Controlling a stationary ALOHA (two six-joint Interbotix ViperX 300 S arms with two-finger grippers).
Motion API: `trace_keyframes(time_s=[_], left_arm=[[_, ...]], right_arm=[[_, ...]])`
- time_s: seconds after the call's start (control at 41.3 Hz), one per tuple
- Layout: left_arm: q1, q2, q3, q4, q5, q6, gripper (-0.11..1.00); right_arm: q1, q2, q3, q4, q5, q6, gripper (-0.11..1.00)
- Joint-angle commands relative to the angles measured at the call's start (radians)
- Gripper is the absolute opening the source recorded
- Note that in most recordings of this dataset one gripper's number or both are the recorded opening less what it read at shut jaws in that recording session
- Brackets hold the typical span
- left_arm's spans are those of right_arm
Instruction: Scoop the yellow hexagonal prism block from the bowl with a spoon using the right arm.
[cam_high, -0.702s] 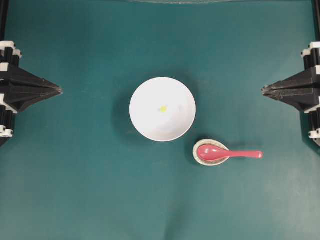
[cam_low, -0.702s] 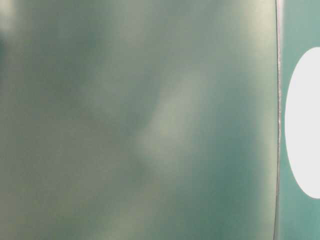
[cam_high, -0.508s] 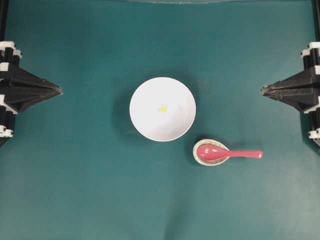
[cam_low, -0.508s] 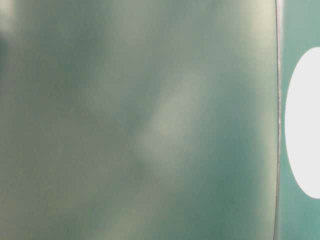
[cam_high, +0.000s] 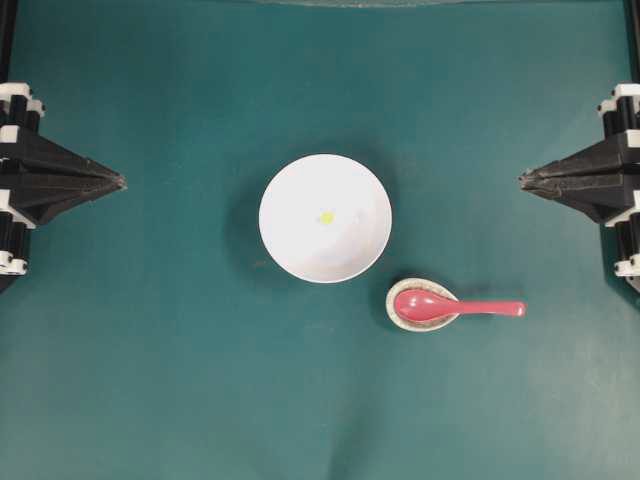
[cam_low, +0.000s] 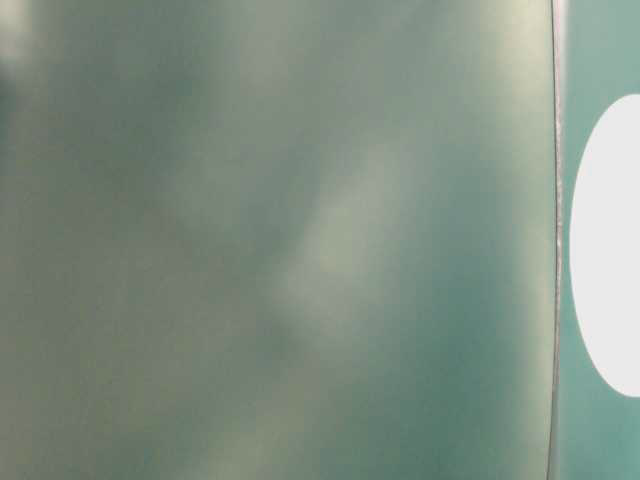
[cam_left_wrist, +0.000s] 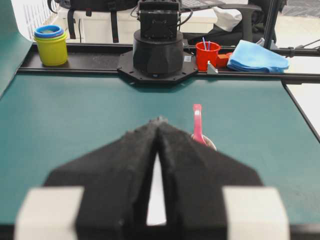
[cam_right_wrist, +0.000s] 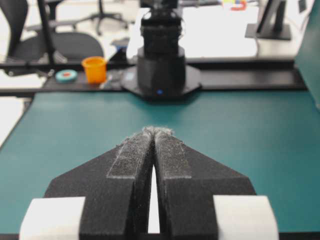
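Green table (cam_high: 150, 350), spoon (cam_high: 455, 307) beside bowl (cam_high: 290, 250)

Tiny yellow hexagonal prism block (cam_high: 326, 217) in white bowl (cam_high: 290, 240); red-pink spoon (cam_high: 455, 306) beside it.

The bowl (cam_high: 325, 218) sits at the middle of the desk (cam_high: 160, 360), and the yellow hexagonal prism block (cam_high: 326, 217) lies inside it, near its centre. In the overhead view a small dish (cam_high: 399, 299) stands just beside the bowl, below and to its right — the spoon (cam_high: 455, 306) rests with its scoop in that dish, handle pointing right. The left gripper (cam_high: 121, 182) and right gripper (cam_high: 523, 180) face each other from opposite edges, well apart from the bowl.
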Motion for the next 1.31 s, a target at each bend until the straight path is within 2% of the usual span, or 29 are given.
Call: trace_keyframes(time_s=[0.0, 0.121, 0.508, 0.702, 1.065, 1.283], left_arm=[[-0.003, 0.011, -0.029, 0.002, -0.005, -0.002, 0.04], [-0.002, 0.011, -0.029, 0.002, -0.005, -0.002, 0.04], [-0.002, 0.011, -0.029, 0.002, -0.005, -0.002, 0.04], [-0.002, 0.011, -0.029, 0.002, -0.005, -0.002, 0.04], [-0.002, 0.009, -0.029, 0.002, -0.005, -0.002, 0.04], [-0.002, 0.009, -0.029, 0.002, -0.005, -0.002, 0.04]], right_arm=[[0.002, 0.003, -0.026, 0.005, -0.008, 0.002, 0.01], [0.002, 0.005, -0.026, 0.005, -0.005, 0.002, 0.03], [0.002, 0.003, -0.028, 0.005, 0.005, 0.002, 0.43], [0.0, 0.005, -0.026, 0.04, 0.006, 0.002, 0.58], [0.043, 0.063, 0.003, 0.055, -0.008, 0.002, 0.6], [0.098, 0.16, 0.067, 0.118, -0.138, 0.002, 0.6]])
